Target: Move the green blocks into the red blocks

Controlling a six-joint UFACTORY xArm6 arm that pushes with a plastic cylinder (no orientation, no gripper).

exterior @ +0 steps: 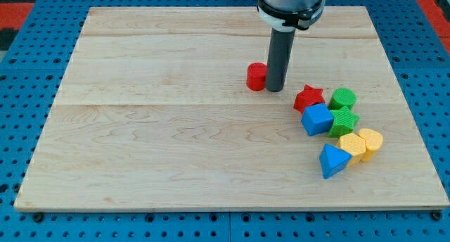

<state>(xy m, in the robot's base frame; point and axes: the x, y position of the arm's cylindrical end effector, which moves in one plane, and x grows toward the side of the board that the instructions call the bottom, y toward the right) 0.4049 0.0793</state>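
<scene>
My tip (274, 89) rests on the wooden board just right of a red block (256, 77), touching or nearly touching it and partly hiding it. To the view's right lies a cluster: a red star block (308, 98), a green round block (343, 98) and a second green block (343, 120) below it. The red star touches the blue cube and sits just left of the green blocks. My tip is well left of the green blocks.
A blue cube (317, 119), a blue triangle block (332, 160) and two yellow blocks (351, 146) (370, 141) lie in the same cluster. The wooden board (176, 129) sits on a blue perforated table.
</scene>
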